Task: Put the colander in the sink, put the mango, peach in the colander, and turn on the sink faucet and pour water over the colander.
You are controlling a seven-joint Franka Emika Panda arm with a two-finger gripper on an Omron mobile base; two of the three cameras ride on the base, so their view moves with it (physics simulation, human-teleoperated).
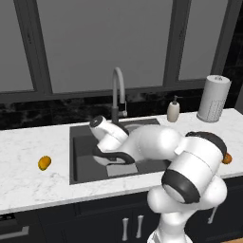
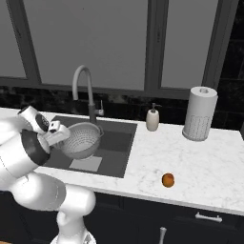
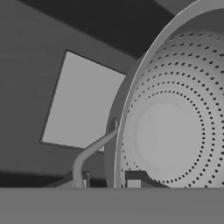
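Gripping the colander (image 2: 82, 139) by its rim, the closed tool (image 3: 109, 181) holds it tilted (mouth toward the gripper) above the sink (image 2: 116, 147).

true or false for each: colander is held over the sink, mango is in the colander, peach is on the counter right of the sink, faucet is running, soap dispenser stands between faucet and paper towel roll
1. The gripper holds the colander over the sink. True; it is shut on the rim.
2. The mango lies in the colander. False: it sits on the counter left of the sink.
3. The peach is on the counter right of the sink. True.
4. The sink faucet is running. False: no stream shows.
5. The soap dispenser stands between faucet and paper towel roll. True.
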